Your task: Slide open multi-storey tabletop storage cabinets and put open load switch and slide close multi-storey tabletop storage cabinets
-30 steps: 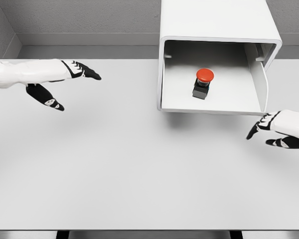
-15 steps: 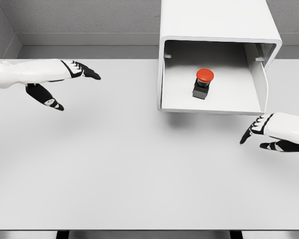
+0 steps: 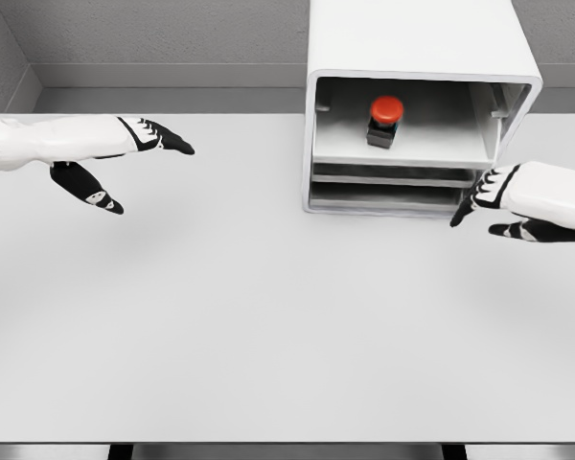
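White plastic forms the multi-storey tabletop storage cabinet (image 3: pixel 417 38) at the far right of the pale grey table (image 3: pixel 268 316). Its top drawer (image 3: pixel 402 149) carries the load switch, a dark block with a red round cap (image 3: pixel 385 120), seated well inside the housing.

Right hand (image 3: pixel 517 199) hovers just beside the drawer fronts at the cabinet's lower right corner, fingers extended and loosely spread, holding nothing. The switch lies up and to the left of this hand, apart from it.

Risk: an off-centre push at one corner could skew the drawer and jam it, or shift the whole cabinet.

Left hand (image 3: pixel 105 158) hangs well apart at the left, fingers relaxed, empty.
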Controlling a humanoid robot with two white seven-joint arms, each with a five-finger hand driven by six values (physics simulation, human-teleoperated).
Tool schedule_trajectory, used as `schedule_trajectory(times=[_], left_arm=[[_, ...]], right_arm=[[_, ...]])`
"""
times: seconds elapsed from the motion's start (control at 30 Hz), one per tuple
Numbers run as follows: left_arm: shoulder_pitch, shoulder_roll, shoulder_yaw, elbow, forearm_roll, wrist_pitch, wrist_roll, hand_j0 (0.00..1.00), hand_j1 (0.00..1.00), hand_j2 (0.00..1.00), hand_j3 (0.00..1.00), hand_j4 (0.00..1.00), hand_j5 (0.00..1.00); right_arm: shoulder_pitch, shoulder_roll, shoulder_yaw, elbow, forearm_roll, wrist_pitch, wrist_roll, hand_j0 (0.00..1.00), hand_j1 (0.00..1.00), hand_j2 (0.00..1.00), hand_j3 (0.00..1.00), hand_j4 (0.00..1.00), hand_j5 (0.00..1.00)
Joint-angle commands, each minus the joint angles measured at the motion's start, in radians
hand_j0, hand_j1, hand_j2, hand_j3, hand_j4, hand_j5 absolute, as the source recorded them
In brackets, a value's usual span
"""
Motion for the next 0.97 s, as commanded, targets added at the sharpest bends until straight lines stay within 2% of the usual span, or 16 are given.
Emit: schedule_trajectory(times=[0.0,0.07,0.17,0.27,0.4,0.53,0.6,0.63,0.67,0.93], left_arm=[[0.0,0.001,0.001,0.0,0.007,0.003,0.0,1.0,1.0,1.0,1.0,1.0,1.0],[0.0,0.001,0.001,0.0,0.007,0.003,0.0,1.0,1.0,1.0,1.0,1.0,1.0],[0.002,0.001,0.001,0.0,0.007,0.003,0.0,1.0,1.0,1.0,1.0,1.0,1.0],[0.0,0.001,0.001,0.0,0.007,0.003,0.0,1.0,1.0,1.0,1.0,1.0,1.0],[0.006,-0.008,-0.005,-0.005,0.008,0.003,0.003,1.0,1.0,1.0,1.0,1.0,1.0],[0.02,-0.011,-0.027,-0.009,0.007,0.003,0.005,1.0,1.0,1.0,1.0,1.0,1.0],[0.02,-0.013,-0.028,-0.009,0.007,0.003,0.003,1.0,1.0,1.0,1.0,1.0,1.0],[0.02,-0.013,-0.028,-0.009,0.007,0.003,0.003,1.0,1.0,1.0,1.0,1.0,1.0],[0.02,-0.013,-0.033,-0.009,0.007,0.003,0.005,1.0,1.0,1.0,1.0,1.0,1.0],[0.021,-0.015,-0.039,-0.014,0.007,0.003,0.003,1.0,1.0,1.0,1.0,1.0,1.0]], right_arm=[[-0.005,0.021,0.051,0.007,-0.001,0.002,0.0,0.64,0.64,0.64,0.64,0.64,0.64],[-0.064,0.031,0.125,0.016,0.001,0.002,0.0,0.64,0.64,0.64,0.64,0.64,0.64],[-0.127,0.051,0.143,0.034,0.003,0.002,0.0,0.64,0.64,0.64,0.64,0.64,0.64],[-0.222,0.082,0.24,0.082,0.003,0.002,0.0,0.64,0.64,0.64,0.64,0.64,0.64],[-0.278,0.108,0.289,0.125,0.003,0.002,0.0,0.64,0.64,0.64,0.64,0.64,0.64],[-0.275,0.1,0.301,0.106,0.01,0.002,0.0,0.65,0.65,0.65,0.65,0.65,0.65],[-0.273,0.106,0.355,0.071,0.018,0.002,0.0,0.65,0.65,0.65,0.65,0.65,0.65],[-0.272,0.106,0.361,0.07,0.018,0.002,0.0,0.87,0.87,0.87,0.87,0.87,0.87],[-0.27,0.106,0.361,0.07,0.018,0.002,0.0,1.0,1.0,1.0,1.0,1.0,1.0],[-0.241,0.105,0.369,0.074,0.018,0.002,0.0,1.0,1.0,1.0,1.0,1.0,1.0]])
